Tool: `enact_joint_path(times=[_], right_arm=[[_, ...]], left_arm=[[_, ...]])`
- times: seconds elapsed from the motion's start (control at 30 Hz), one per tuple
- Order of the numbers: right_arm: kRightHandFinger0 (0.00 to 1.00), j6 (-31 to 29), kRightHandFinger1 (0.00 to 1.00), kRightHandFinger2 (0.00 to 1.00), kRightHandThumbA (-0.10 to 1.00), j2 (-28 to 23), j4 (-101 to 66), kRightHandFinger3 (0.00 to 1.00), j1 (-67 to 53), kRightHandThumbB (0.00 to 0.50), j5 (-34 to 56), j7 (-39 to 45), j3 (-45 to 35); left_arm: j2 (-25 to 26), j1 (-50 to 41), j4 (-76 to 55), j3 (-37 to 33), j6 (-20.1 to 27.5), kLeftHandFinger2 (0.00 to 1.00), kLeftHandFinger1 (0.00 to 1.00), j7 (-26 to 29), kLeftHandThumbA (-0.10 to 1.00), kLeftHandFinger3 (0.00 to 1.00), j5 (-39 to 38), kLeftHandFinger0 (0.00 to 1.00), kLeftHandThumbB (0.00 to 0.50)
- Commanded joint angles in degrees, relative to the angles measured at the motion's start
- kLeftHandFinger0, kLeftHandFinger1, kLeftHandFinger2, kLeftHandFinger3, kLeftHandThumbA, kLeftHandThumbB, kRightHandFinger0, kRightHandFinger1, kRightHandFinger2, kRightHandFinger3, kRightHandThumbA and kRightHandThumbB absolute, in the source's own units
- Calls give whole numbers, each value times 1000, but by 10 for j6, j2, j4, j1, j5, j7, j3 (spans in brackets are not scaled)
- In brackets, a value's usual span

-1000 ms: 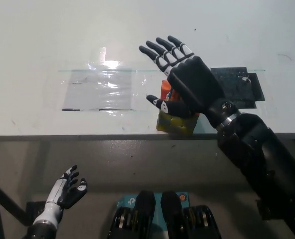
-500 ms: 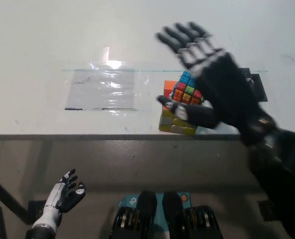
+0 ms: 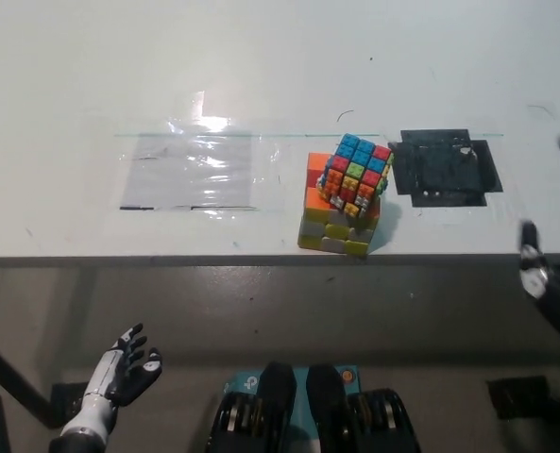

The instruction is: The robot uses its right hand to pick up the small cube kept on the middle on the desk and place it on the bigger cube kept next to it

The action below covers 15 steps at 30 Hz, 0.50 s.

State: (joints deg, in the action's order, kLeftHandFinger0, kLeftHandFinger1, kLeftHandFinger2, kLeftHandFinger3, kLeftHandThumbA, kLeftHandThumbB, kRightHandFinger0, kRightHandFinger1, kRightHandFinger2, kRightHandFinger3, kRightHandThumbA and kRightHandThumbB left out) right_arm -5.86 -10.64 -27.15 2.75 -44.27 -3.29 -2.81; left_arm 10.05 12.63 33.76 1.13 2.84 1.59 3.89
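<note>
We see the small cube (image 3: 357,174), a grid of bright tiles, sitting tilted on top of the bigger cube (image 3: 334,226) near the white bench (image 3: 261,66) edge. Our right hand (image 3: 549,274) holds nothing at the frame's edge, its spread unclear. Our left hand (image 3: 119,368) hangs open below.

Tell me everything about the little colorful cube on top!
The small cube is a puzzle cube with a grid of little tiles: blue ones on its top face, and red, green, orange and yellow ones on its sides. It looks like plastic. It sits tilted and turned, not square, on top of the bigger cube, which has orange and yellow faces. That stack stands near the front edge of the white desk. Only the bigger cube touches it; no hand is on it.
</note>
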Motion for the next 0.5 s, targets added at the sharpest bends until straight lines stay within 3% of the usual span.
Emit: enact_joint_path(times=[0.0, 0.03, 0.07, 0.17, 0.2, 0.33, 0.47], right_arm=[[743, -70, 984, 1000, 320, 28, 59, 1000, -24, 167, 0, -131, -17], [715, -74, 963, 1000, 306, 30, 67, 1000, -26, 170, -2, -138, -17], [598, -93, 860, 1000, 307, 40, 123, 1000, -32, 173, -13, -182, -14], [545, -106, 808, 999, 323, 48, 181, 1000, -28, 173, -24, -222, -9], [508, -116, 745, 951, 288, 56, 234, 1000, -21, 173, -29, -255, -5], [433, -96, 719, 930, 319, 81, 336, 1000, -3, 168, -31, -291, 3], [489, -79, 675, 906, 282, 100, 423, 1000, 20, 153, 21, -262, -2]], left_arm=[[11, 16, -7, 0, 7, 1000, 1000, -4, 361, 1000, 2, 1000, 301], [12, 16, -6, -1, 9, 1000, 1000, -3, 363, 1000, 4, 1000, 303], [10, 17, -5, 2, 8, 1000, 1000, -5, 361, 1000, -1, 1000, 311], [12, 20, -5, 1, 7, 1000, 1000, -3, 377, 1000, 3, 1000, 317], [11, 19, -9, 2, 4, 1000, 1000, -4, 369, 1000, 0, 1000, 311], [11, 20, -6, 2, 9, 1000, 1000, -3, 366, 1000, 1, 1000, 308], [11, 22, -9, 4, 4, 1000, 1000, -5, 374, 1000, -4, 1000, 318]])
